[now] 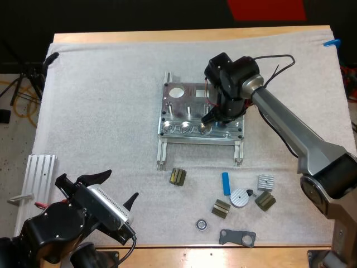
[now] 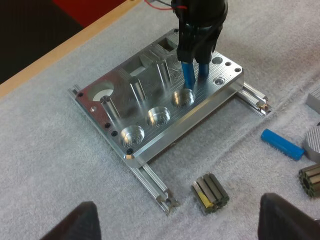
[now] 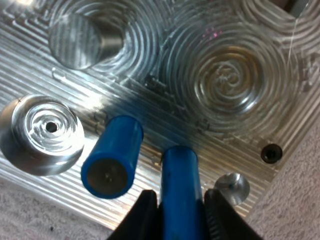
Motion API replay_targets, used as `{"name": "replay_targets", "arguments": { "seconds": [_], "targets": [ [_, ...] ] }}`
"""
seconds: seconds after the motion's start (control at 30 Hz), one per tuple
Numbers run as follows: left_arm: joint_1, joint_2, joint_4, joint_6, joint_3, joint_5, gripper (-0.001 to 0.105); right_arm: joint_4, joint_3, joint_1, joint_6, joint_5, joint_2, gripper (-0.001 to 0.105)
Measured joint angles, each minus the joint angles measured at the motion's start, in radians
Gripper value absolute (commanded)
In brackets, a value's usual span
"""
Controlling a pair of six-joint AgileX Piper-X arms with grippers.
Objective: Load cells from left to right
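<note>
blue cell (image 3: 179,170) clamped in right gripper (image 3: 180,205), above fixture (image 3: 150,60)

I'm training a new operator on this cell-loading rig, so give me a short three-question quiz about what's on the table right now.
1. True or false: the left gripper is shut on a blue cylinder.
2. Where does the loose blue cylinder lie? A: on the mat, beside the round metal disc; B: on top of a towel; C: in the left gripper.
3. How many blue pieces are at the metal fixture under the right gripper?
Key: 1. False: it is open, away from the fixture. 2. A. 3. Two: the held blue piece and another standing beside it.
</note>
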Motion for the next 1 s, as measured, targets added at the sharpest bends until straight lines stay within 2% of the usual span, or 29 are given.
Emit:
{"name": "replay_targets", "arguments": {
  "seconds": [0.43,0.5,0.6,0.67,0.77,1.0],
  "targets": [
    [0.0,0.0,0.0,0.0,0.0,0.0,0.065,-0.002,0.0,0.0,-0.001,0.0,0.009,0.0],
    [0.0,0.0,0.0,0.0,0.0,0.0,0.065,-0.002,0.0,0.0,-0.001,-0.007,0.012,0.003],
    [0.0,0.0,0.0,0.0,0.0,0.0,0.065,-0.002,-0.001,0.0,-0.001,-0.011,0.015,0.023],
    [0.0,0.0,0.0,0.0,0.0,0.0,0.065,-0.002,-0.004,0.0,-0.001,-0.011,0.017,0.045],
    [0.0,0.0,0.0,0.0,0.0,0.0,0.065,-0.002,0.0,0.0,-0.001,-0.017,0.035,0.065],
    [0.0,0.0,0.0,0.0,0.0,0.0,0.065,-0.002,0.0,0.0,-0.001,-0.017,0.028,0.068]
  ]
}}
